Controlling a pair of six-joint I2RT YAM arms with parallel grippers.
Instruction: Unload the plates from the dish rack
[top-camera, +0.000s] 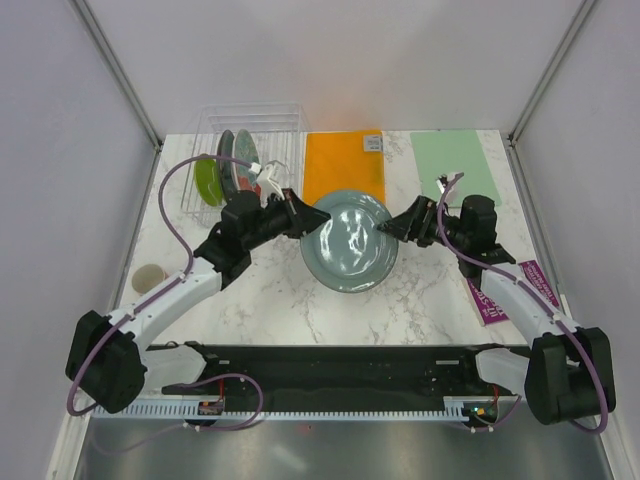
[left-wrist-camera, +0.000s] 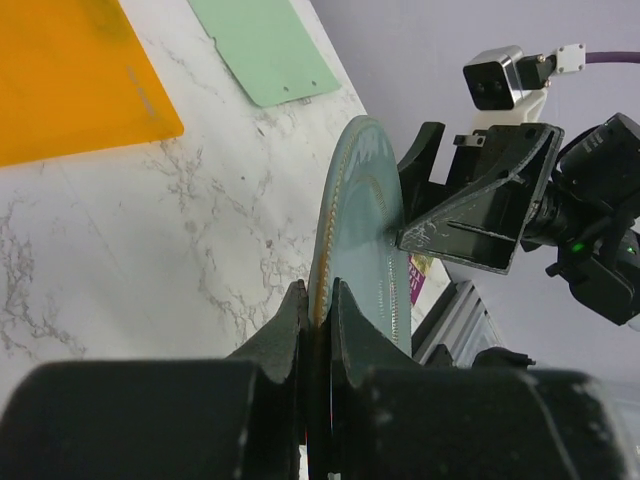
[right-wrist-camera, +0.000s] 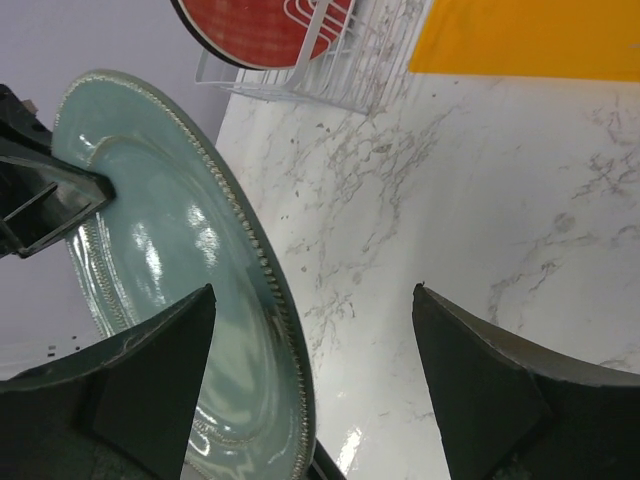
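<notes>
Grey-green plate (top-camera: 345, 245), rim in tight pinch of left gripper (top-camera: 303, 215), opposite rim within wide-spread right gripper (top-camera: 392, 228)

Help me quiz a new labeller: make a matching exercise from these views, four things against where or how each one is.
Things
1. grey-green plate
2. red plate
3. orange mat
4. right end effector

Place or state
A. standing in the dish rack
B. open, straddling a plate's rim
C. lying flat on the table
D. clamped at its rim by the left end effector

Pairs: 1-D, 2-A, 3-C, 4-B
</notes>
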